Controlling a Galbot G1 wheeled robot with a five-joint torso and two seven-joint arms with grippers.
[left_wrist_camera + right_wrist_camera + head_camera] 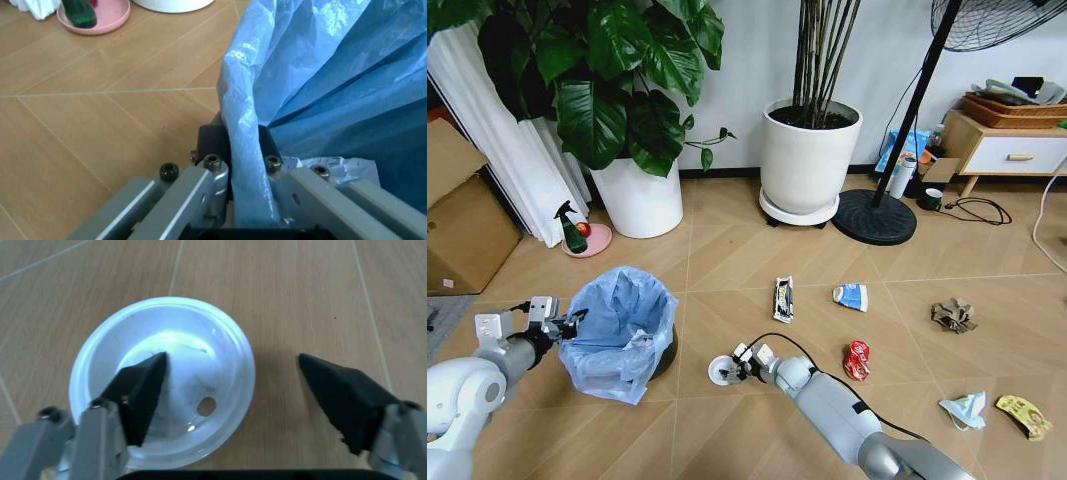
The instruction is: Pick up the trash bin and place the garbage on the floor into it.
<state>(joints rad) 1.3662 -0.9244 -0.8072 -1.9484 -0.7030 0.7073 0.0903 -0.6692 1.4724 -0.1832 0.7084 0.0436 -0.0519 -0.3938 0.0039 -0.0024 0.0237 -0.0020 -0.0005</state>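
Note:
The trash bin [622, 325], dark with a crinkly light blue bag, is at the left on the wooden floor [727, 260]. My left gripper [567, 324] is shut on its rim. In the left wrist view the fingers [213, 172] pinch the bag's edge [243, 150]. My right gripper [737, 365] is open low over a white disc [720, 373]. One fingertip [141, 392] is over the disc [180, 340] and the other over bare floor. More garbage lies to the right: a black-white wrapper [783, 298], a blue wrapper [851, 296], a crushed red can [857, 360], brown crumpled paper [954, 314], a pale blue face mask and a yellow wrapper [1024, 416].
Two big white plant pots [639, 198] [808, 160] stand at the back. A green spray bottle [572, 232] sits on a pink saucer. A fan base [873, 216], a wooden cabinet [1007, 152] and a cable [977, 210] are at the back right, and a cardboard box [462, 225] at the left.

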